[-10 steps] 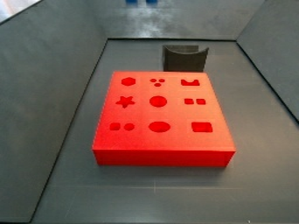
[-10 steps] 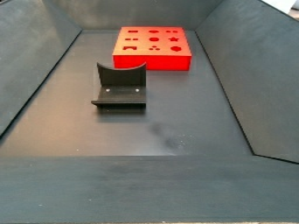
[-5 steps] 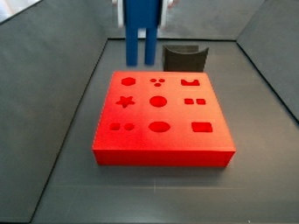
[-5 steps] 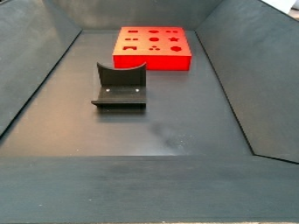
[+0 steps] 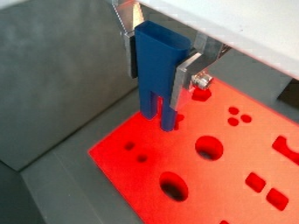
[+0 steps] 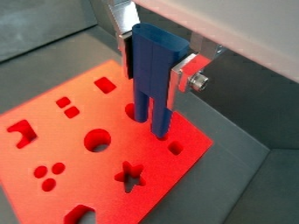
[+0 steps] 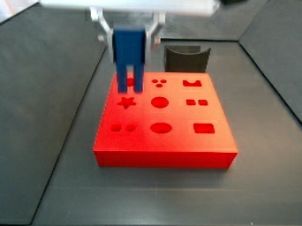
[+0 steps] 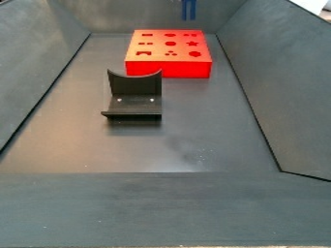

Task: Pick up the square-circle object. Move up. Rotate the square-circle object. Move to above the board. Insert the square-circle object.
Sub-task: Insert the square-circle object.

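Observation:
The square-circle object [image 7: 127,55] is a slim blue block with two prongs pointing down. My gripper [image 7: 127,33] is shut on it and holds it upright over the left side of the red board [image 7: 177,132]. Both wrist views show the silver fingers [image 5: 187,77] [image 6: 184,77] clamped on the block's [image 5: 156,70] [image 6: 149,74] sides, with its prongs well above the board [image 5: 228,179] [image 6: 70,162] near small holes. In a side view only the block's tip [image 8: 191,9] shows above the board [image 8: 168,66].
The dark fixture [image 8: 132,95] stands on the grey floor in front of the board in a side view, and behind it in the opposite one [image 7: 186,58]. Sloping grey walls enclose the floor on all sides.
The gripper with the blue block has come down into view from above. It now hangs over the board's left side.

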